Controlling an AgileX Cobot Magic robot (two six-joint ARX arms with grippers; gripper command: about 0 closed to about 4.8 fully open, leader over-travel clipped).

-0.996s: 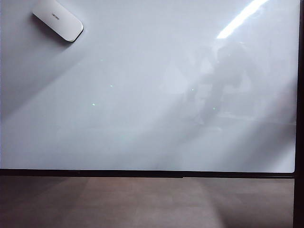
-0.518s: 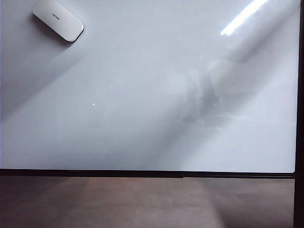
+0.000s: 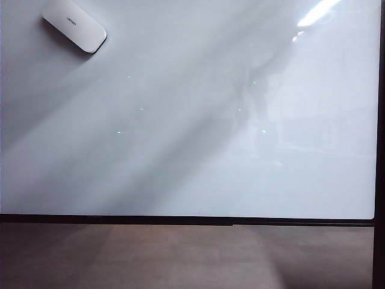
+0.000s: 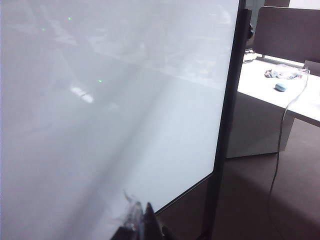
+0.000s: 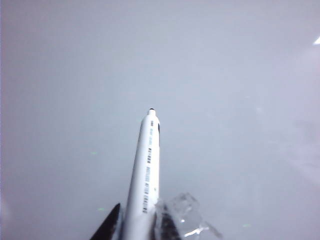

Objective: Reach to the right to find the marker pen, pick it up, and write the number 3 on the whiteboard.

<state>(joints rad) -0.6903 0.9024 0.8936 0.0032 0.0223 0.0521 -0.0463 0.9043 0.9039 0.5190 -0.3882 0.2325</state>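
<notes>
Eraser (image 3: 74,24), white oblong, lies at the whiteboard's (image 3: 192,150) top-left corner, tilted. Board surface is blank, no writing visible; brown surface (image 3: 186,256) runs below its black bottom frame. Left gripper (image 4: 142,222) sits near the board's lower corner by the black side frame; only its tips show, so cannot tell if clenched or released. Right gripper (image 5: 135,227) is clamped on the marker pen (image 5: 146,170), dark tip pointing at the board; whether the tip touches it is unclear. Neither arm shows in the exterior view.

One whiteboard (image 3: 180,150), one eraser (image 3: 74,24), one marker pen (image 5: 145,175) (possibly capped).
</notes>
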